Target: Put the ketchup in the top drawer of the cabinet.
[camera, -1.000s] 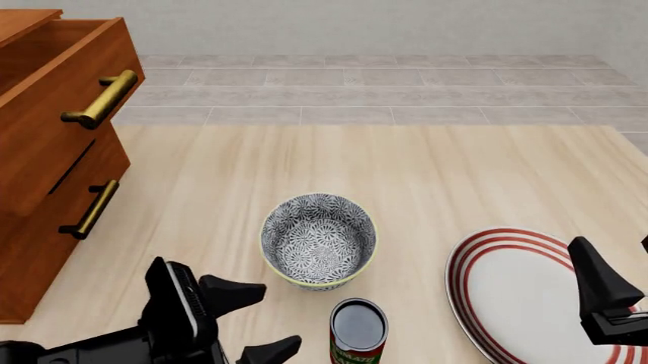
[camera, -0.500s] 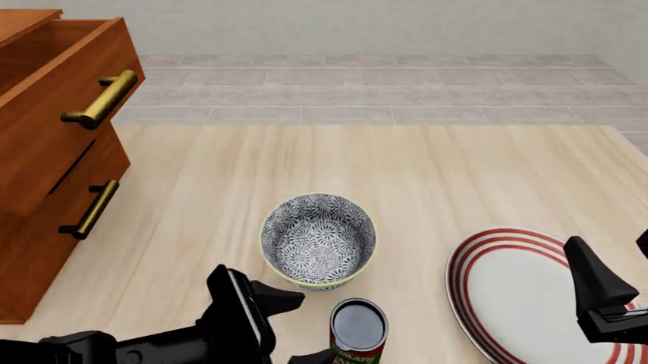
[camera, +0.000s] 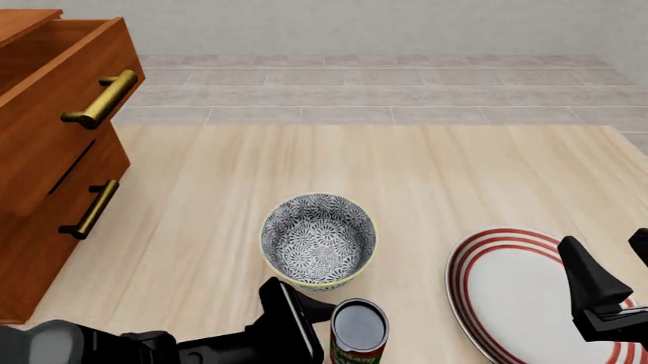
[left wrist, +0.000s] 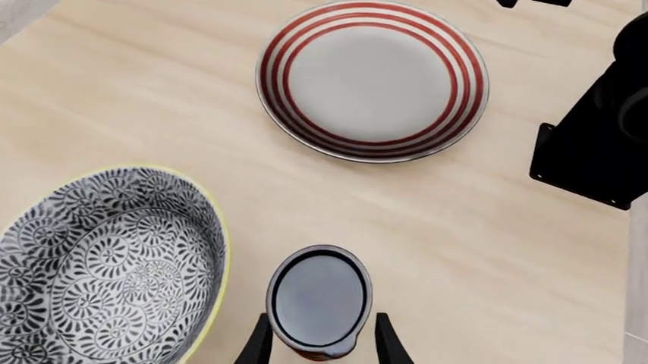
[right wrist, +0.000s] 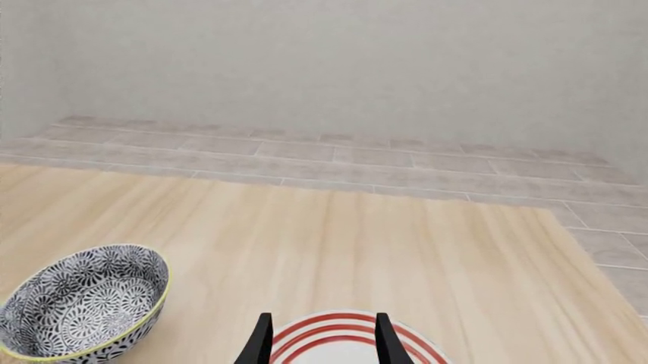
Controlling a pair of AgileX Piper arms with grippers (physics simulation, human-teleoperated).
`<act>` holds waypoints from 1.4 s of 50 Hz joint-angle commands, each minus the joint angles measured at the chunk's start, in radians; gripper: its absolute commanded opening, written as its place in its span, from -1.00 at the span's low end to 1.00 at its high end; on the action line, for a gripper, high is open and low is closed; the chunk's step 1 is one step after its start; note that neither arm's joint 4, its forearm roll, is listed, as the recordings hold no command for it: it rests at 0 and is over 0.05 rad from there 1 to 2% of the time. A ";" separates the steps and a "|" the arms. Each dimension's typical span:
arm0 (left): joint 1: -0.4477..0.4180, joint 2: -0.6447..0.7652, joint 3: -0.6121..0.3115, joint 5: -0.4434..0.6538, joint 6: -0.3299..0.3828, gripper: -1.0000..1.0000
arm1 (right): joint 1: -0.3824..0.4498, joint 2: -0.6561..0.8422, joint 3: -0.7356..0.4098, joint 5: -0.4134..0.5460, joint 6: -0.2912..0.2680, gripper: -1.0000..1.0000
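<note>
A pale wooden table (camera: 456,174) filled most of the front view, with grey tiled floor beyond it at the top of the frame. At the upper left stood the cabinet (camera: 30,250), reddish-brown wood, its top drawer (camera: 45,114) pulled out toward the table and carrying a brass bar handle (camera: 99,99); the lower drawer (camera: 61,220) below it was closed. At the lower right lay a white plate with red rings (camera: 506,292), flat on the table. My right gripper (camera: 608,303) hung above that plate, and in its own wrist view my two fingertips stood apart with nothing between them. Near the bottom centre sat a grey floral bowl (camera: 318,240) with a yellow rim. Just below and right of the bowl stood the ketchup (camera: 359,332), upright on the table, dark round top facing up, well apart from the cabinet. My left gripper (left wrist: 320,345) reached in from the lower left, its fingers apart on either side of the ketchup; whether they touched it I could not tell.
</note>
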 commanded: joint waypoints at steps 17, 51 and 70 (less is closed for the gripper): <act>-0.009 0.115 -0.044 -0.038 -0.016 1.00 | 0.009 0.019 0.000 -0.010 0.003 1.00; 0.005 -0.206 -0.007 0.136 -0.016 -1.00 | 0.011 0.035 0.000 -0.020 -0.002 1.00; 0.119 -0.747 -0.060 0.565 0.030 -1.00 | 0.017 0.045 0.000 -0.025 -0.001 1.00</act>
